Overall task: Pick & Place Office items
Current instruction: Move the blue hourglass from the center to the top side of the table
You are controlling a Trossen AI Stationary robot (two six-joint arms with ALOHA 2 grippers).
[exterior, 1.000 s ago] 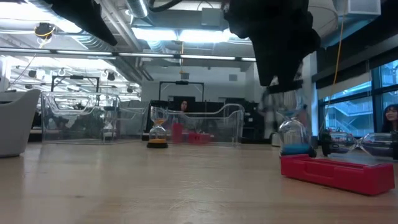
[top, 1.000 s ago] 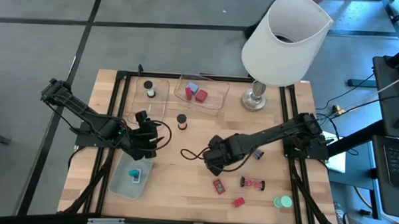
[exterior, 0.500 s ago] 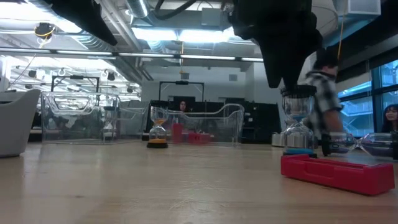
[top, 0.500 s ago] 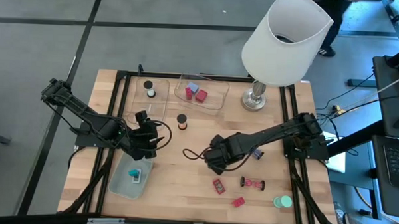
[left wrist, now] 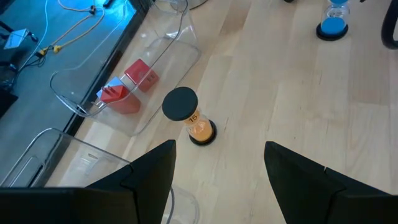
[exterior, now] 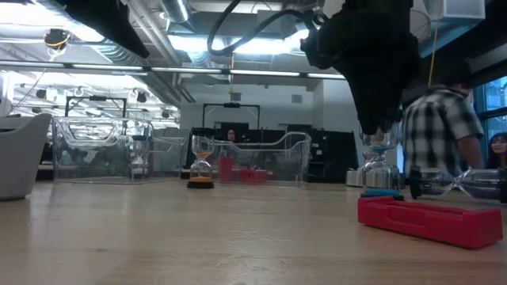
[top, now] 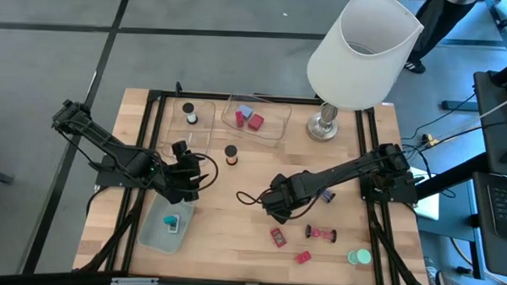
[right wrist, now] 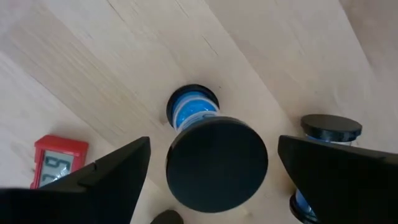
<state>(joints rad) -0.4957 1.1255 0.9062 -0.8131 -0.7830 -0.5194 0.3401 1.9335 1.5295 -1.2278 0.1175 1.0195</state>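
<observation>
Pale wooden table (top: 233, 235) with a black frame, a big white lamp (top: 362, 49) at its far edge. My right gripper (right wrist: 208, 171) hangs over the table's middle, fingers spread wide around a blue sand timer with black round caps (right wrist: 214, 158), not touching it; a red digital timer (right wrist: 59, 160) lies nearby. My left gripper (left wrist: 217, 165) waits with fingers parted above a pale green tray (top: 156, 228), facing an orange sand timer (left wrist: 189, 118) standing beside a clear tray holding red blocks (left wrist: 127, 90).

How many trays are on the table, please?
3: a clear tray at the high view's upper left, a second clear tray beside the lamp, a pale green tray lower left. None seems hidden.
</observation>
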